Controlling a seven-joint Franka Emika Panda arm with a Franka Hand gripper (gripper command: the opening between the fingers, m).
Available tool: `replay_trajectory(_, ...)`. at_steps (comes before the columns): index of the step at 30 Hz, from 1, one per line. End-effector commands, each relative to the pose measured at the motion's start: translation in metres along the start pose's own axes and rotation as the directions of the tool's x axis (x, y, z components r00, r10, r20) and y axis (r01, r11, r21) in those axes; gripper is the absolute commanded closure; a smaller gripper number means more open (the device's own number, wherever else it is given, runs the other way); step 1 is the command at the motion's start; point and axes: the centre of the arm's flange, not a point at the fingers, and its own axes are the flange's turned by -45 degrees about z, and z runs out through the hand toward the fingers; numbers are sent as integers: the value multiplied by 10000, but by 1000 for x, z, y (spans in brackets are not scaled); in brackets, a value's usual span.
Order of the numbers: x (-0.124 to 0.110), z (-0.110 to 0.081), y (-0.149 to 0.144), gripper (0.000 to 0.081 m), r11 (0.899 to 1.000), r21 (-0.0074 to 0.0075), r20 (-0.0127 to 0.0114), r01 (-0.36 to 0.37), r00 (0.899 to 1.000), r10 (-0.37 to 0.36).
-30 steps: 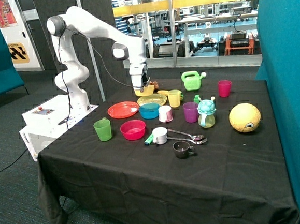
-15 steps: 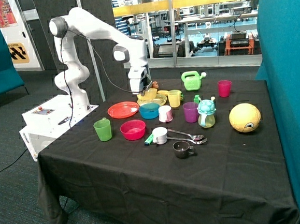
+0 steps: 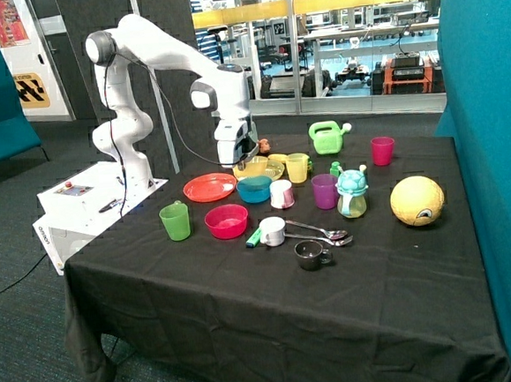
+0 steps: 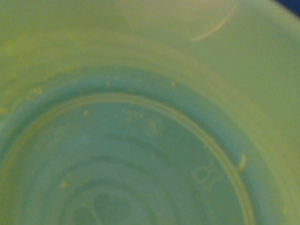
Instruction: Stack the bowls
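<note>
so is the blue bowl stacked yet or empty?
Empty. The blue bowl sits alone beside the pink-red bowl, nothing inside; gripper behind it.

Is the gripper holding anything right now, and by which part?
Apparently yes: the gripper holds the pale yellow bowl at its rim, low over the yellow-green plate. Finger contact itself isn't visible.

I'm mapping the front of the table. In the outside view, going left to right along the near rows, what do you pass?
Green cup → pink-red bowl → white cup → spoons → yellow ball.
</note>
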Motion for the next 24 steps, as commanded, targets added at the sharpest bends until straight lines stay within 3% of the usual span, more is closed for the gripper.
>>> replay_trajectory(1, -2, 8, 19, 808, 9998, 35, -8, -207, 9998, 207)
replay_trajectory(24, 5, 24, 5, 808, 9998, 35, -9, 213, 9998, -213)
